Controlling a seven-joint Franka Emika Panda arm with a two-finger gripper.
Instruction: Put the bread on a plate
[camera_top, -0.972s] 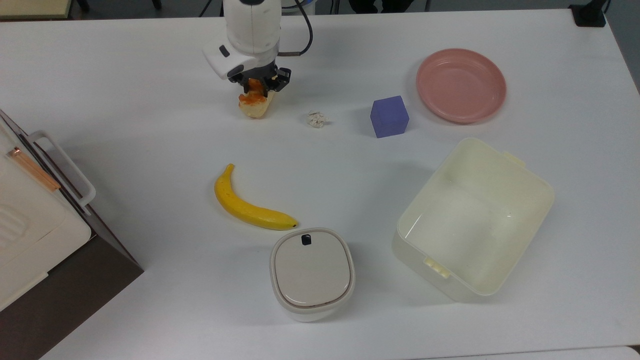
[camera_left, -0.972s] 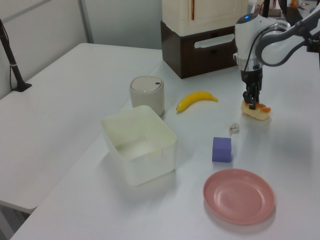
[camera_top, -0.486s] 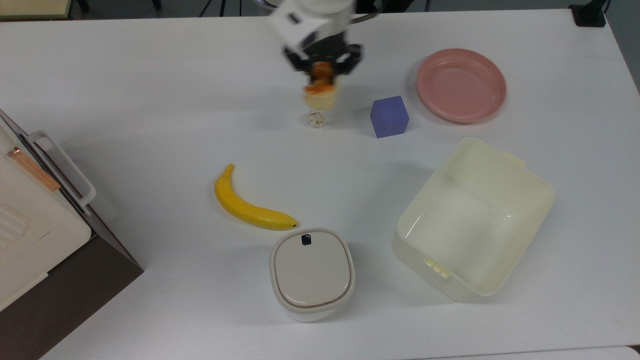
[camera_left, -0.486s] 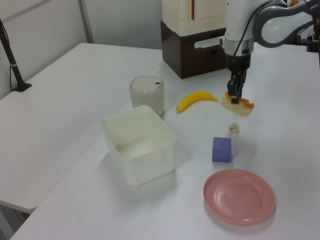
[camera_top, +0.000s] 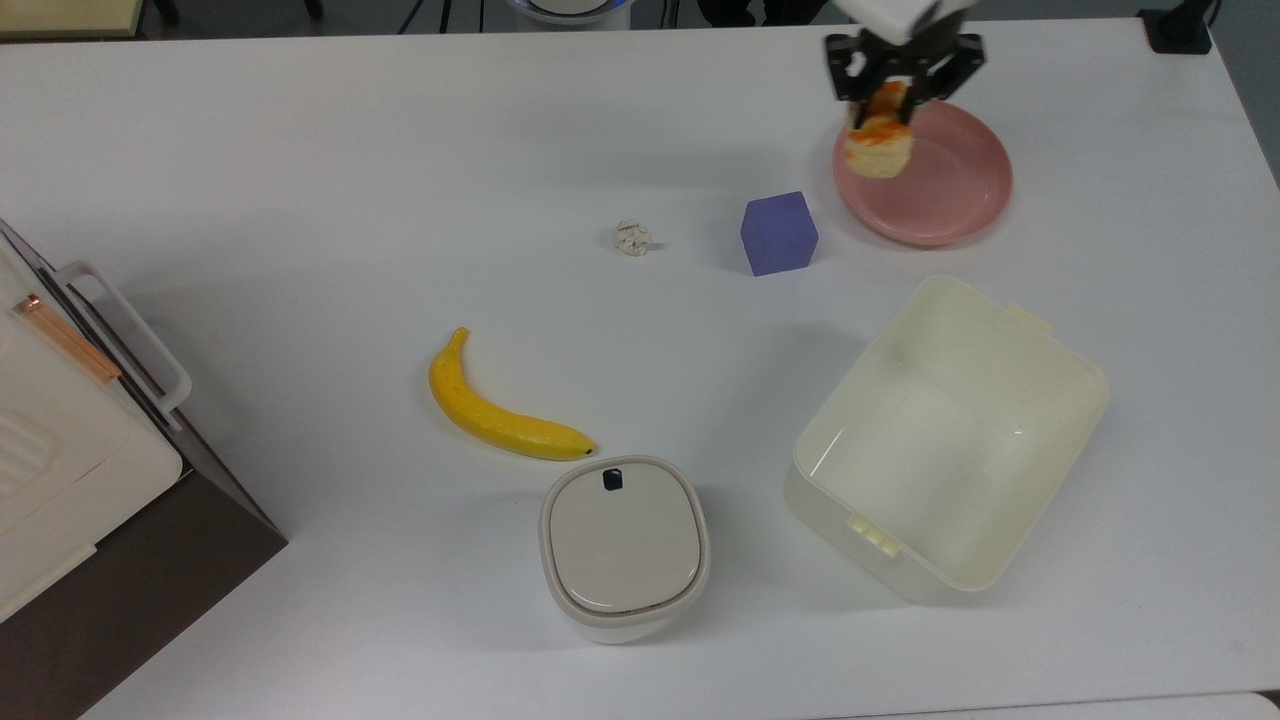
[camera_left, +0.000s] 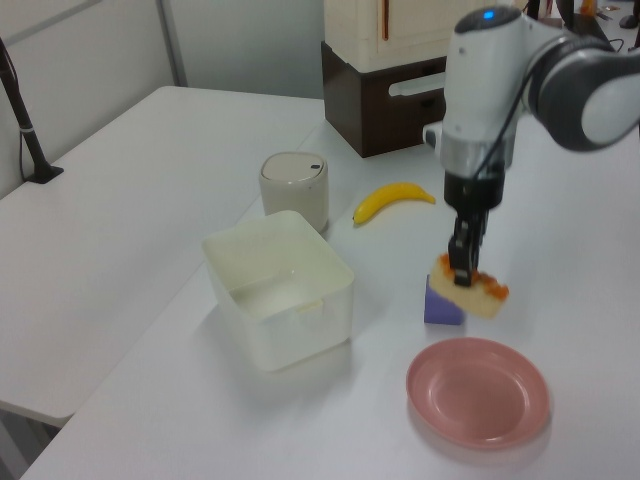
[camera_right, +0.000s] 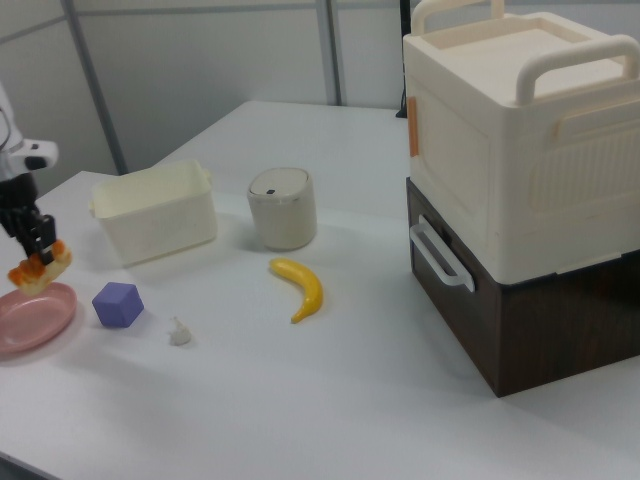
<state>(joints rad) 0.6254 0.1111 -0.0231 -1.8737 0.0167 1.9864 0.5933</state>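
The claw (camera_top: 893, 92) was clenched on the bread (camera_top: 879, 150), gripping its orange-glazed top while the pale loaf hung below it, clear of every surface. In the top view the bread lay over the plate's (camera_top: 950, 200) left half, near the rim; in the left view it hung (camera_left: 470, 293) above and beyond the plate's (camera_left: 478, 395) far edge, with air between loaf and dish. In the right view the bread (camera_right: 40, 270) sat just above the plate (camera_right: 35, 322).

Taking the plate as the landmark: the purple cube (camera_top: 779, 233) stood just beside its rim, to the top view's left, apart from it. The cream tub (camera_top: 946, 440) sat near the plate, lower in the top view, with a strip of bare bench (camera_top: 300, 150) between them. The crumpled white scrap (camera_top: 632, 238) lay beyond the cube, well apart from the plate. The banana (camera_top: 500, 410) and the lidded round container (camera_top: 624, 544) were farther still. The cream and brown cabinet (camera_top: 70, 470) stood at the bench's opposite end. The plate's own surface was bare, and the bench edge ran close behind it in the top view.
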